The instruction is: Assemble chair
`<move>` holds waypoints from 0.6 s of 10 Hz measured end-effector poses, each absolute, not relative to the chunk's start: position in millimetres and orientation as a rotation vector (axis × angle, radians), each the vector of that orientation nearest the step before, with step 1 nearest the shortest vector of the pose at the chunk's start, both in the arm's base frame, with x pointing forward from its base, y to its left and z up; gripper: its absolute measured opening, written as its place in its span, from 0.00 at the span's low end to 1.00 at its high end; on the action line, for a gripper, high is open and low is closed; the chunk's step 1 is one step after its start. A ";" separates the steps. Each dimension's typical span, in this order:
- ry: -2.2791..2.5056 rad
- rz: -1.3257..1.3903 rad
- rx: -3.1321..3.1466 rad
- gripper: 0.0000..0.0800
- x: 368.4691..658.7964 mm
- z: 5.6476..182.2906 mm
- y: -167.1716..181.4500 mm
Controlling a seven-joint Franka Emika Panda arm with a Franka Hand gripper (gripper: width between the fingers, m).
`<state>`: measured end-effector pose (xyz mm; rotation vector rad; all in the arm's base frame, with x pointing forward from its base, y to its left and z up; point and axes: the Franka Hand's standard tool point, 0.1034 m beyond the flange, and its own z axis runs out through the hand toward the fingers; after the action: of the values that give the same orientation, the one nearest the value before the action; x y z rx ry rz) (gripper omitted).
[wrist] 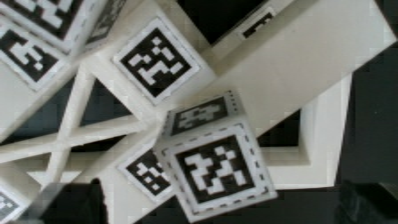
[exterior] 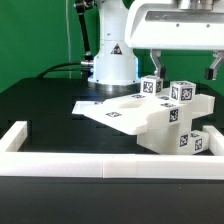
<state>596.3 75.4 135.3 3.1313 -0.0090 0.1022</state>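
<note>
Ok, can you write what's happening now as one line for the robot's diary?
claw: open, above chair parts | holding: nothing | parts: clustered on black table

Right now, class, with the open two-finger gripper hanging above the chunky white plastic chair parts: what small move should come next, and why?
Probably a short, straight descent. The two-finger gripper stands open above the small chunky white plastic chair, holding nothing, and its fingers hang above the square tagged posts without touching. The wrist view shows tagged pieces directly below, so lowering should bring a post between the fingers before closing.
</note>
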 end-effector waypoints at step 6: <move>0.061 0.127 3.121 0.81 595.8 128.4 74.2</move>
<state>595.8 74.2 128.4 3.1212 0.0607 0.1270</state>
